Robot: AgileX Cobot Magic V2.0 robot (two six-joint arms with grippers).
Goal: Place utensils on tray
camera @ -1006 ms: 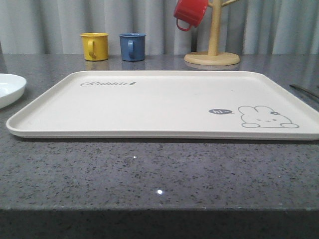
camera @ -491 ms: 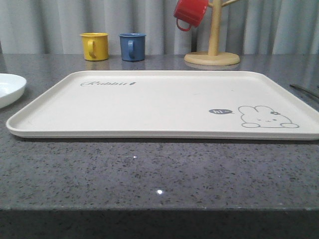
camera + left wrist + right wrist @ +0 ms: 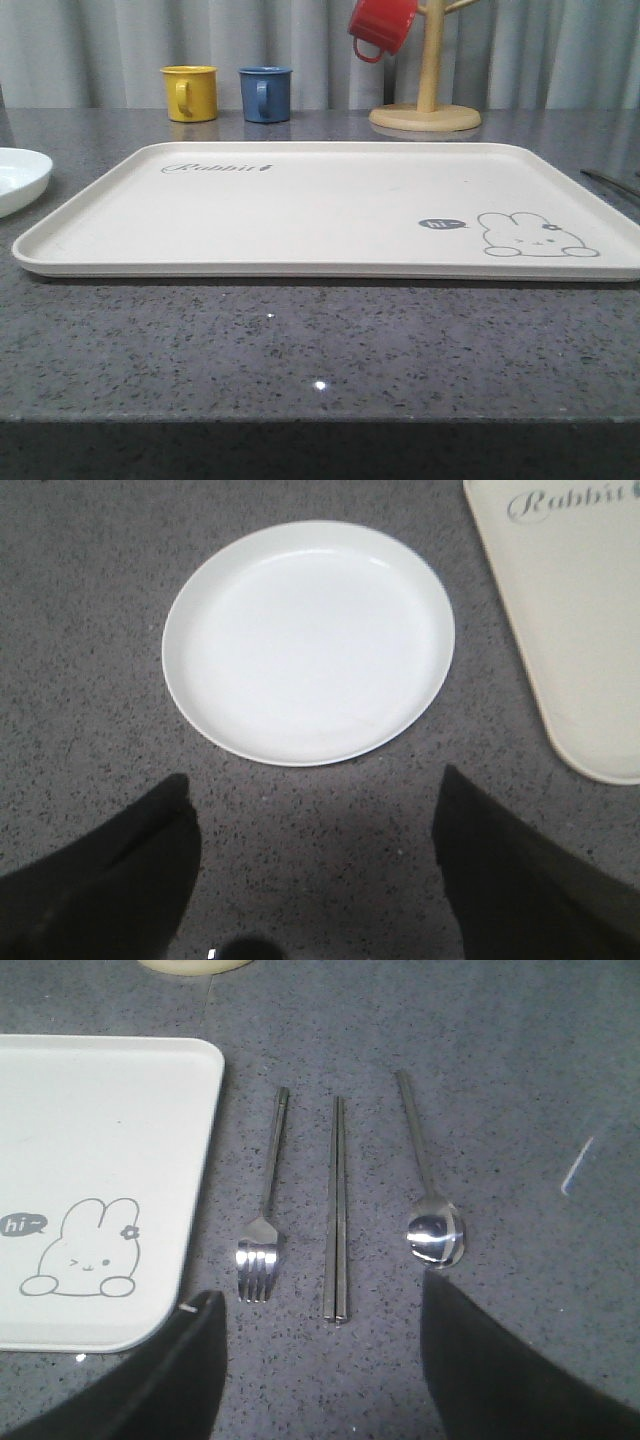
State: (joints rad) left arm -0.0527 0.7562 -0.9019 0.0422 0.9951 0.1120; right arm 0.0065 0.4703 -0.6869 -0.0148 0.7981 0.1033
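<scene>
Front view: the tray point(image 3: 320, 205) lies bare on the surface point(image 3: 300, 350), nothing loaded yet. Left wrist: the left tool point(image 3: 315, 870) hangs spread and empty over the plate point(image 3: 308, 640), beside the tray. Right wrist: the right tool point(image 3: 320, 1360), released, hovers over fork point(image 3: 262, 1210), chopsticks point(image 3: 337, 1210) and spoon point(image 3: 428, 1175), laid parallel beside the tray, probably for easy picking.
</scene>
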